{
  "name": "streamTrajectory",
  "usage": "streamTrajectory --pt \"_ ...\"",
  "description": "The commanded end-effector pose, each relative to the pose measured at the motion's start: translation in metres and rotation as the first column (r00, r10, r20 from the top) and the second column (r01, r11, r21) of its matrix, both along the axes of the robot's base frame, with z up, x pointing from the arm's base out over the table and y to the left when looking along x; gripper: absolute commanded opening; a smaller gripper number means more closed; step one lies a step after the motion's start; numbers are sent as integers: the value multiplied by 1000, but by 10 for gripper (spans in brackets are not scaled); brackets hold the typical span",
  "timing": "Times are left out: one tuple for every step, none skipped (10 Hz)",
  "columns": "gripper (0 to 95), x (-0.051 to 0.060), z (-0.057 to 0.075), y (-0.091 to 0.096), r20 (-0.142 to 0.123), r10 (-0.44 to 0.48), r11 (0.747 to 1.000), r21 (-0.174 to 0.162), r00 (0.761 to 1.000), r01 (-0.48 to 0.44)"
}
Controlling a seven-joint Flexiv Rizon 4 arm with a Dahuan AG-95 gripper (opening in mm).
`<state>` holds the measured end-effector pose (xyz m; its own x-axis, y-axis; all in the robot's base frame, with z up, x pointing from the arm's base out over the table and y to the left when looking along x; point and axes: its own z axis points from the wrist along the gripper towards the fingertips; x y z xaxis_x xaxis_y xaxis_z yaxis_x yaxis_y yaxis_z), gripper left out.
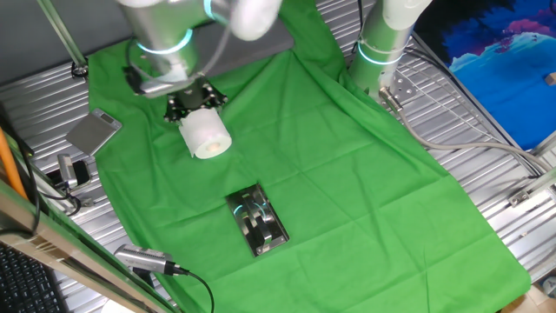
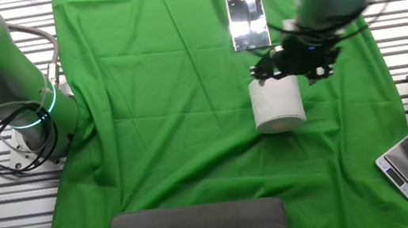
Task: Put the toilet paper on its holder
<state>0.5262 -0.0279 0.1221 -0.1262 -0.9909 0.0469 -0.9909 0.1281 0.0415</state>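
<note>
The whole job, by our reckoning, is ahead of us — the toilet paper (image 1: 206,134) is not yet in the grip of the gripper (image 1: 195,103), and it is not yet on the holder (image 1: 257,221). From one fixed view we see the white roll lying just under the black claw, its flat end with the small hole turned down and toward the camera, apparently still on the green cloth (image 1: 365,174). The fingers are mostly hidden behind the roll, but the claw is open, above it. The chrome holder lies on the cloth well apart from the roll, nearer the camera and a little to the right, its bar bare.

From the other fixed view we see the toilet paper (image 2: 277,104) directly below the gripper (image 2: 292,60), not yet touching it, the roll's side facing us. The holder (image 2: 248,20) shows at the far edge of the cloth, partly cut off by the arm — near the roll but not touching it. What is left, as we judge it: grip the roll, lift it and carry it across, line its hole up with the bar, slide it on and let go.
</note>
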Motion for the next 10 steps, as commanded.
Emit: streamTrajectory --pt "950 -5 -7 1 12 34 999 5 999 -34" --pt "950 -5 -8 1 15 36 999 6 999 -36" --pt "950 -7 -10 2 21 48 999 6 999 -48" --pt "950 -8 -10 2 22 55 999 0 998 -55" --pt "950 -9 -12 2 23 32 999 2 999 -32" --pt "950 -9 -12 2 24 2 1000 8 1000 -3" --pt "950 -9 -12 2 25 -20 1000 13 999 20" --pt "760 -9 -12 2 25 -20 1000 14 999 19" --pt "760 -9 -12 2 24 -15 1000 19 1000 15" --pt "760 -9 -12 2 21 -10 1000 25 1000 9"
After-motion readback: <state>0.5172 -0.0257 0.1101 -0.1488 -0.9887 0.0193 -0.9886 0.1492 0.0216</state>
